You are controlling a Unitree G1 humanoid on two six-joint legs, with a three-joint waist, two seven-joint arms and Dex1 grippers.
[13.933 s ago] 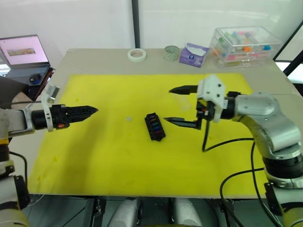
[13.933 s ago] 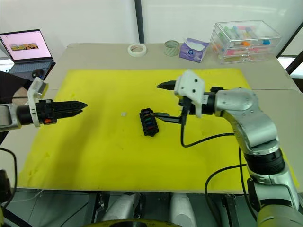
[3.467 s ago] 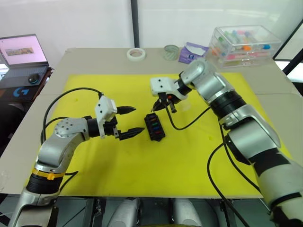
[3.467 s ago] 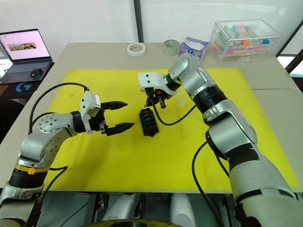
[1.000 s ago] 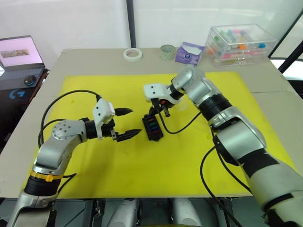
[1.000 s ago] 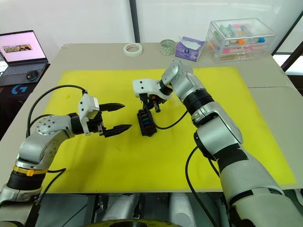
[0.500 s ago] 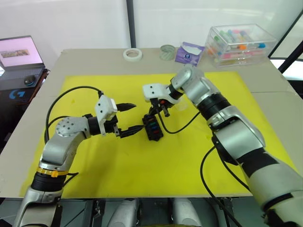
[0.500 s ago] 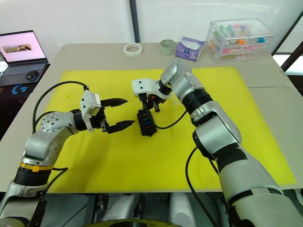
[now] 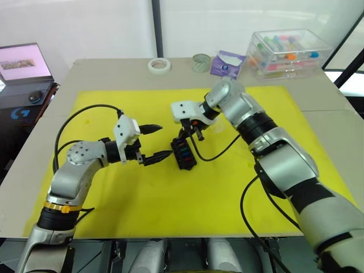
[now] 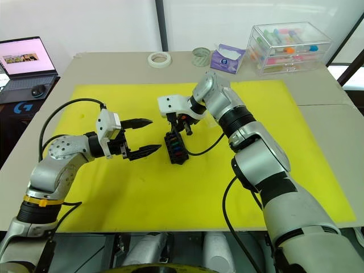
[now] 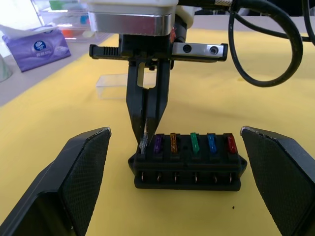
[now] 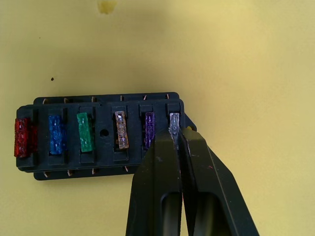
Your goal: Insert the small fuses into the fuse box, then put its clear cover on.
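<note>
right jaws (image 12: 178,142) pinched on the grey fuse (image 12: 173,123), pushing it down into the end slot of the fuse box (image 9: 183,153) at mat centre; five fuses already seated. left jaws (image 10: 145,136) wide open and empty at the box's 9 o'clock, likely to brace it. clear cover (image 11: 114,86) waits at 2 o'clock.

Head stereo pair looked down over the yellow mat (image 9: 239,187); both wrist cameras sat close on the fuse box (image 12: 98,135), left side-on, right from above.
</note>
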